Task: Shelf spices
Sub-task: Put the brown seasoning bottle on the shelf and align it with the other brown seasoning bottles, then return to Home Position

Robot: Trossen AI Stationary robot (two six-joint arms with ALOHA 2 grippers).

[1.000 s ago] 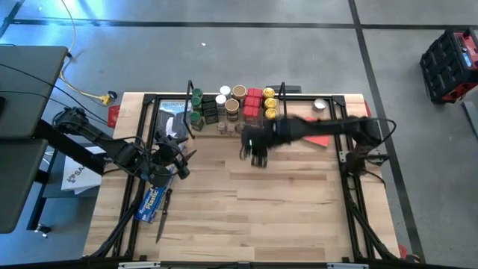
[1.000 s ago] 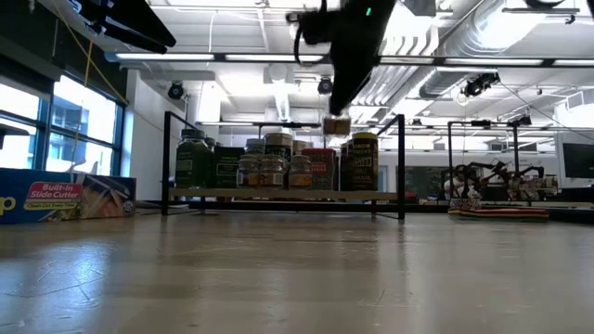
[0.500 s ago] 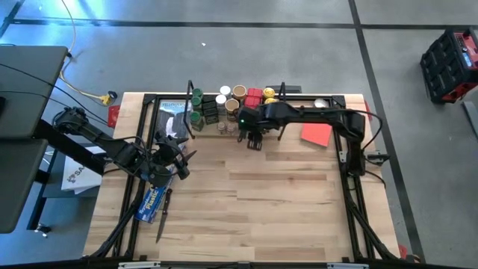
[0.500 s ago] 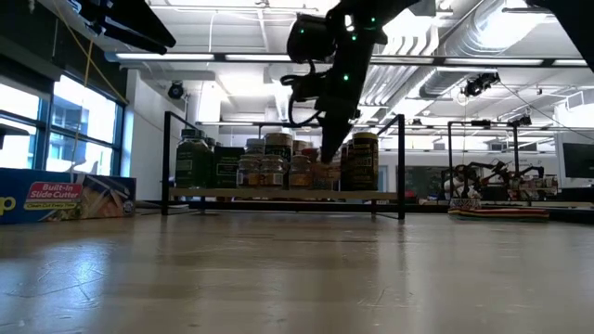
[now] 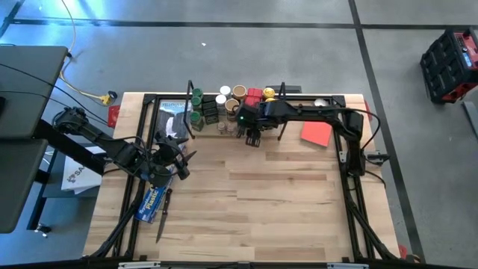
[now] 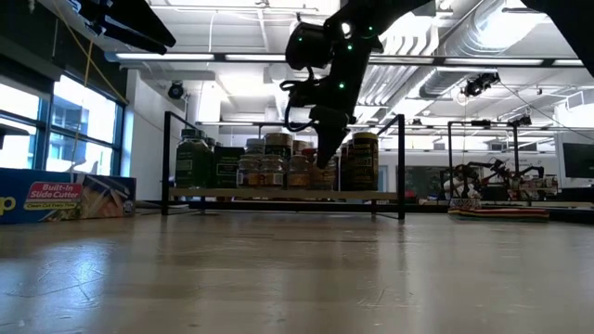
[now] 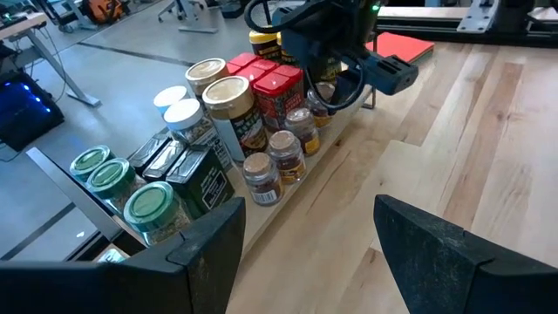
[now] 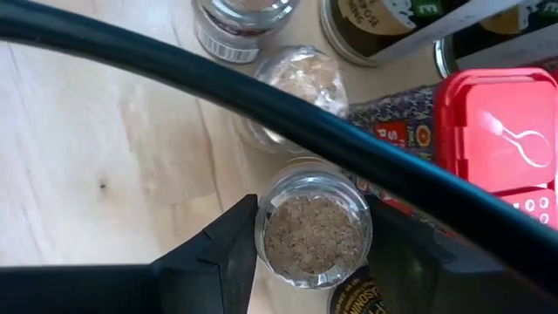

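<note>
At the shelf [image 5: 224,128] front, the right tool [image 5: 252,137] has lowered a small cork-topped jar [image 8: 314,233] onto the board beside the red tins [image 8: 500,139]; its fingers, loosening, still flank it.

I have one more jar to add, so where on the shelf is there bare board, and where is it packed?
The shelf is crowded from its left end to the red tins, where the right hand sits over a small clear jar. Bare board lies to the right of the yellow-lidded jars, up to the right end post.
</note>
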